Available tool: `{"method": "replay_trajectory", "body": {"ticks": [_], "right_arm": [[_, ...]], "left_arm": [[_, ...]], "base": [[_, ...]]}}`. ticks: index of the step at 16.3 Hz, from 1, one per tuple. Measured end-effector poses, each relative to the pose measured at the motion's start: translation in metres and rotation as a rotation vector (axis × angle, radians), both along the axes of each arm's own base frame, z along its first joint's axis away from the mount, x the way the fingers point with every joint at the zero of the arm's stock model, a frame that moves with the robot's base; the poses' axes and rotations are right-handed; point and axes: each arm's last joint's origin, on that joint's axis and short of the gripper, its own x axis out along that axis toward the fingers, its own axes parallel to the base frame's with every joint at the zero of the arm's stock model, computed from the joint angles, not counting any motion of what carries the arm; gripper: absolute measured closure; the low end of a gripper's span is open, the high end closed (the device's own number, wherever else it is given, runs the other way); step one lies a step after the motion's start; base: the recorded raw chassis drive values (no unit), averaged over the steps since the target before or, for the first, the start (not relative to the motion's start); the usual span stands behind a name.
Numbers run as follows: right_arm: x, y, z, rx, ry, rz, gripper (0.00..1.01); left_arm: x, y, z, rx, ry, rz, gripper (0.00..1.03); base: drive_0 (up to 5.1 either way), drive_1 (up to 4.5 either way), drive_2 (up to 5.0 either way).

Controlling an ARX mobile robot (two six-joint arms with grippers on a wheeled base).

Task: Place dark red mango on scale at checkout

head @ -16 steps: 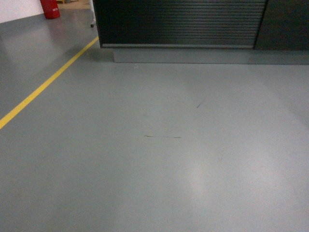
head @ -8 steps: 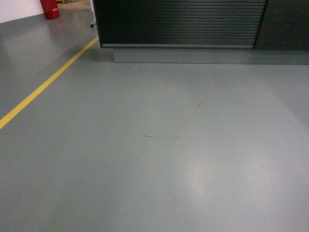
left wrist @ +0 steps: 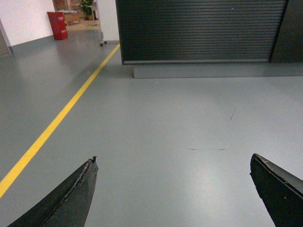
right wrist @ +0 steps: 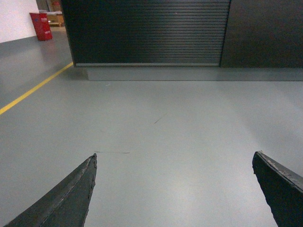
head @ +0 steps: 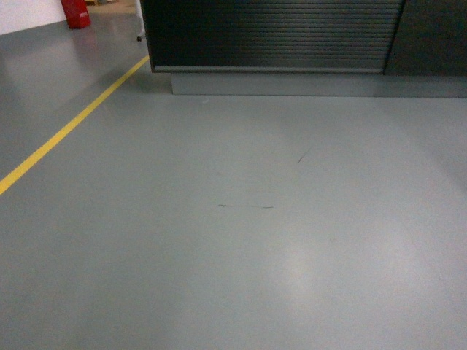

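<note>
While the checkout (head: pixel 270 36) stands straight ahead across bare grey floor, neither mango nor scale shows in any view. Left gripper (left wrist: pixel 175 189) and right gripper (right wrist: pixel 175 189) are both spread wide, holding nothing, about equally far from the counter's ribbed front.

From my station I saw little of the robot's body. In the left wrist view the left gripper (left wrist: pixel 174 189) showed two black fingers (left wrist: pixel 71 198), flat and tapering to a thin tip, with a matte, slightly worn edge. The right gripper (right wrist: pixel 174 189) had the same black, wedge-shaped fingers (right wrist: pixel 66 198), with fine scuffs along the upper edge. No part of the body appeared in the head view.
</note>
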Motion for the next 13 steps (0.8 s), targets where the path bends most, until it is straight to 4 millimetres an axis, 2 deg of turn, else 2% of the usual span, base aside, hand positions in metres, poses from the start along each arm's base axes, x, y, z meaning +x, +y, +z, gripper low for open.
{"method": "replay_trajectory", "body": {"ticks": [13], "right_arm": [[0.0000,0.0000,0.0000,0.000,0.000,0.000,0.03]], "left_arm": [[0.0000,0.0000,0.0000,0.000,0.000,0.000,0.05]], "base": [[0.0,0.00,0.0]]}}
